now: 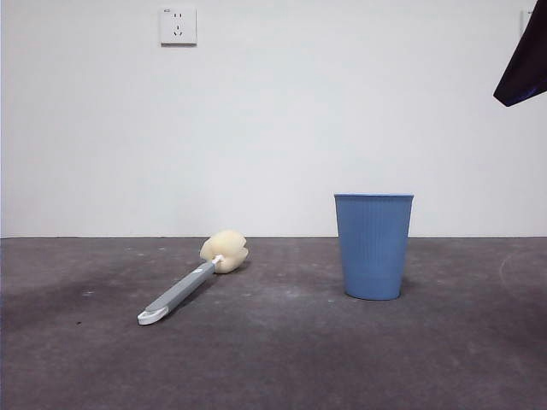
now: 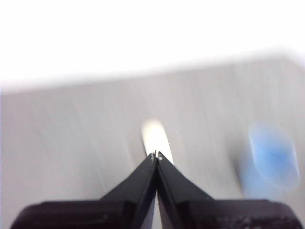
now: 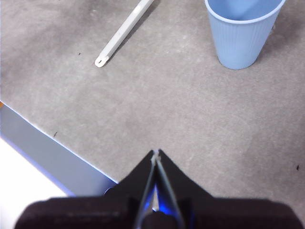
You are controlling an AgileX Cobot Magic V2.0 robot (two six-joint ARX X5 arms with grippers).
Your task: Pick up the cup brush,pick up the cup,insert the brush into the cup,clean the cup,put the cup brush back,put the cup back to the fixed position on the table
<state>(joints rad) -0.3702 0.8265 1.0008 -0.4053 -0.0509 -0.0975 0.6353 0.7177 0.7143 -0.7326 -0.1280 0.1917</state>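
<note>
Front view, left to right: wall socket [image 1: 178, 26] high on the white wall at about 11 o'clock. Cup brush [image 1: 193, 279] lies flat on the desk [image 1: 282, 359], left of centre, handle running from its white tip at 7 o'clock up to the cream sponge head [image 1: 225, 251] at 1 o'clock. Cup [image 1: 373, 245] stands upright right of centre, well apart from the brush, open end up. Nothing lies between brush and cup; bare desk around both. A dark arm tip [image 1: 523, 64] pokes in at the top right corner, high above the desk, clear of everything; it is the right arm.

Left wrist view, heavily motion-blurred: left gripper [image 2: 156, 155] jaws together, tips meeting. Just past the tips a pale streak, likely the cup brush [image 2: 155, 136], too smeared to be sure. Cup [image 2: 269, 160] is a blue blur off at 3 o'clock from the tips. Gripper is touching neither.

Right wrist view, sharp: right gripper [image 3: 156, 153] jaws together, holding nothing, above bare desk. Brush handle [image 3: 123, 33] with its white tip shows at 11 o'clock, sponge head cut off by the frame. Cup [image 3: 243, 28] at 1 o'clock, looks empty inside, which the front view does not show. Desk edge [image 3: 52, 157] with a lighter strip and white floor shows only here, at 8 o'clock.
</note>
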